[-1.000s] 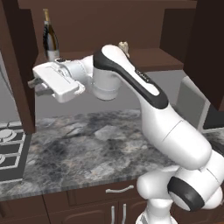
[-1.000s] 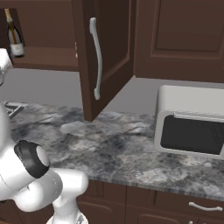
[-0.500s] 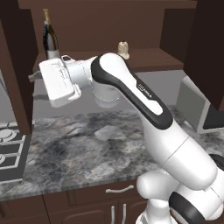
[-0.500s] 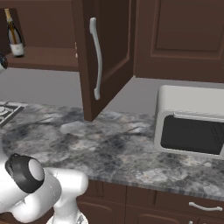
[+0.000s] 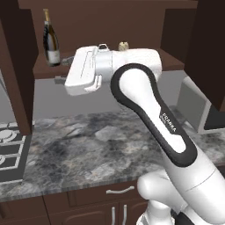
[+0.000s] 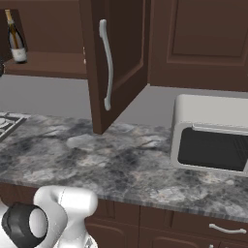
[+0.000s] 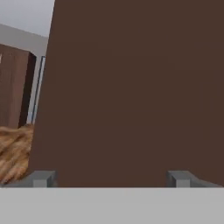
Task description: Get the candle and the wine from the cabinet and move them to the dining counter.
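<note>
The white two-finger jaws (image 7: 111, 178) are standing wide apart with nothing between them, the 2 small dark fingertips (image 7: 43, 178) showing far from each other at the bottom of the hand view, facing a flat dark brown wood panel close ahead. In the left base view the white hand is reaching up in front of the open dark brown wooden wall cabinet (image 5: 17, 66), level with its inner shelf (image 5: 48, 70). The tall dark glass wine bottle with gold foil neck and pale label (image 5: 51, 39) is standing upright on that shelf, off to the side of the hand and apart from it. The small squat cream-beige candle (image 5: 123, 45) is sitting on the same shelf, just showing above the white wrist, behind the hand. The cabinet door with the long silver bar handle (image 6: 107, 68) is hanging open. Well below the jaws the grey marbled stone tabletop (image 5: 96, 149) is carrying a white microwave (image 6: 210, 140) at one end.
</note>
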Tool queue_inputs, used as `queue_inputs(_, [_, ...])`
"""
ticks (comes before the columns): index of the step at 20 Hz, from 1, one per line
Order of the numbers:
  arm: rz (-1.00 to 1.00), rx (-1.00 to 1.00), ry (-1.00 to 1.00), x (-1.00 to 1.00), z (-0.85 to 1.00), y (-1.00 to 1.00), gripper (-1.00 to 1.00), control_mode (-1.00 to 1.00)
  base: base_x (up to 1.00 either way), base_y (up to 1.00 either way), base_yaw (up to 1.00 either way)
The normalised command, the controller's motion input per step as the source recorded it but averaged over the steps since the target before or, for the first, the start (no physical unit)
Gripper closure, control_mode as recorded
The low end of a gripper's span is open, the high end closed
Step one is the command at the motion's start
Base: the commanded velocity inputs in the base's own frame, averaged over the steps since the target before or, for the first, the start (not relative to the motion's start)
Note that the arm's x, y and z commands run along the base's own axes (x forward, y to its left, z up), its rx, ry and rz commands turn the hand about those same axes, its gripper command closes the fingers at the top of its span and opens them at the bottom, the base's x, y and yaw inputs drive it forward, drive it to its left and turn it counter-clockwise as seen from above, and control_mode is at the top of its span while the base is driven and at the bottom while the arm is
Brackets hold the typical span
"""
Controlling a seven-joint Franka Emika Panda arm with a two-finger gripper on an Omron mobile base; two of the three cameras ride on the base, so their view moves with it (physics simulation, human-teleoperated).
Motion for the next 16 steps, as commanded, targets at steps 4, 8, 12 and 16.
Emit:
queue_inputs(4, [-0.45,0.00,0.00,-0.27,0.24,-0.97,-1.00,-1.00,0.00,0.00,0.00])
queue_inputs(8, [-0.45,0.00,0.00,-0.11,0.17,-0.95,-1.00,-1.00,0.00,0.00,0.00])
queue_inputs(12, [-0.41,0.00,0.06,-0.09,0.10,-0.99,-1.00,-1.00,0.00,0.00,0.00])
queue_inputs(16, [-0.42,0.00,0.12,-0.09,0.03,-0.96,-1.00,-1.00,0.00,0.00,0.00])
